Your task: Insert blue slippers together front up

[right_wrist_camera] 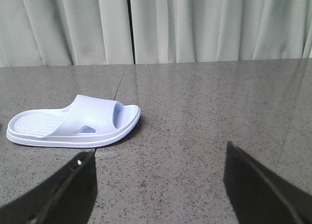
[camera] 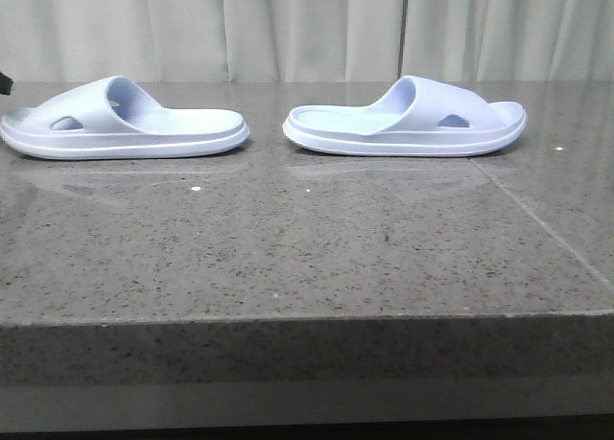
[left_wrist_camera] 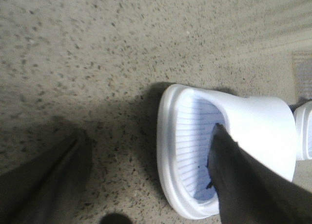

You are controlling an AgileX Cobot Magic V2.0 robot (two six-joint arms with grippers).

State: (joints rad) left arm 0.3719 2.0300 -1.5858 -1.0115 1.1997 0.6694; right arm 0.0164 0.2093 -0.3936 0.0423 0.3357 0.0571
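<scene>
Blue slippers: both flat on their soles on the grey speckled desk (camera: 307,258), far side, heels facing each other with a gap between, toes pointing outward. Left slipper (camera: 120,122) sits at the left edge of the front view, right slipper (camera: 408,119) right of centre.

Left gripper (left_wrist_camera: 146,180): jaws spread, low over the toe end of the left slipper (left_wrist_camera: 195,151). One finger (left_wrist_camera: 243,180) is over the ribbed footbed, the other (left_wrist_camera: 44,180) is outside over bare desk, so the toe rim sits between them. No contact I can confirm.

Right gripper (right_wrist_camera: 161,185): jaws spread, nothing in them, well apart from the right slipper (right_wrist_camera: 73,124), which lies ahead and off to one side of it.

Step, my read: first grasp on the left slipper, not closed yet. Nesting hasn't started.

Next: close left jaws on the toe rim and lift. Right arm needs to swing over to its slipper and take the toe too. Then bring both together, toes up.
</scene>
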